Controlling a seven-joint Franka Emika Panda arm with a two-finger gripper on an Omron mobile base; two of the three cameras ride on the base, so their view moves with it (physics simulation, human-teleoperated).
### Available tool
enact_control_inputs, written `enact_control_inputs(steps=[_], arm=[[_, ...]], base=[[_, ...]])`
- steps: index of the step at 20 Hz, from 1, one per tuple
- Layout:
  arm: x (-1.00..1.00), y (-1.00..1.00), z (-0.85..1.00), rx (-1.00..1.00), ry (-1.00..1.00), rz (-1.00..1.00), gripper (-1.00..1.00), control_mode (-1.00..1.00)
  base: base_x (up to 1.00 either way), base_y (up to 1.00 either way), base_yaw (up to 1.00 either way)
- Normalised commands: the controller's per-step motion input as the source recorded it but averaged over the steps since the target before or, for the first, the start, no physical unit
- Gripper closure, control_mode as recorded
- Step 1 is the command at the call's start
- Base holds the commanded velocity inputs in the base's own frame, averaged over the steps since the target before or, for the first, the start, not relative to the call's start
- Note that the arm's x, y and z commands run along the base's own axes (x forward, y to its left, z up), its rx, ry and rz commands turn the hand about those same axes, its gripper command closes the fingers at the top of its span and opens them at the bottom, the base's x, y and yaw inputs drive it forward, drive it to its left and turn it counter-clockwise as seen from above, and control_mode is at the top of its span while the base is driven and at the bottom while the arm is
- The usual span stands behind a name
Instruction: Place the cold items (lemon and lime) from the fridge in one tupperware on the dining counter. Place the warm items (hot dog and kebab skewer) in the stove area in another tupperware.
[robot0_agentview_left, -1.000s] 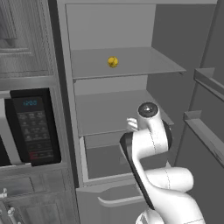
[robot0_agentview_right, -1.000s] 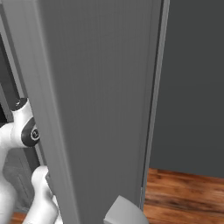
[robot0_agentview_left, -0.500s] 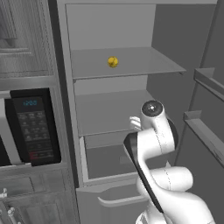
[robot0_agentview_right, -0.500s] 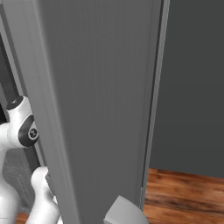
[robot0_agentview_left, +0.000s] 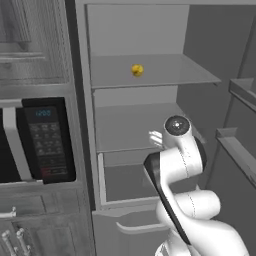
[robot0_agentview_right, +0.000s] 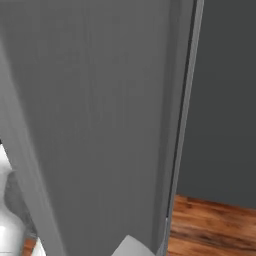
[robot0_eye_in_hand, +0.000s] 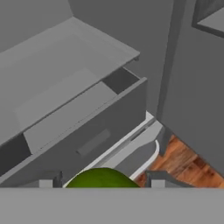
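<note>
A green lime sits between my gripper's two dark finger tips at the bottom of the hand view, and the gripper is shut on it. The hand looks down past the fridge drawer toward the wooden floor. In the left base view the yellow lemon lies on the fridge's upper glass shelf, well above the arm. My white arm's elbow stands in front of the middle shelf and hides the hand. The tupperware, hot dog and kebab skewer are out of view.
The open fridge door blocks the right base view, with wood floor beyond it. A black microwave sits left of the fridge. Door bins jut out on the right. The lower fridge drawer is shut.
The arm has drawn back a little to the right in the left base view and slid toward the left edge of the right base view. The lemon has not moved.
</note>
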Motion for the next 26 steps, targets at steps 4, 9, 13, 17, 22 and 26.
enact_control_inputs(steps=[4,9,13,17,22,26], arm=[[0.00,0.00,0.00,0.00,0.00,0.00,1.00,1.00],[0.00,0.00,0.00,0.00,0.00,0.00,1.00,1.00],[0.00,0.00,0.00,0.00,0.00,0.00,1.00,1.00],[0.00,0.00,0.00,0.00,0.00,0.00,1.00,1.00],[0.00,0.00,0.00,0.00,0.00,0.00,1.00,1.00],[0.00,0.00,0.00,0.00,0.00,0.00,1.00,1.00]], base=[[-0.16,0.00,0.45],[-0.45,0.17,0.52],[-0.61,0.44,0.55],[-0.59,0.61,0.47],[-0.73,0.67,0.32],[-0.81,0.47,0.27]])
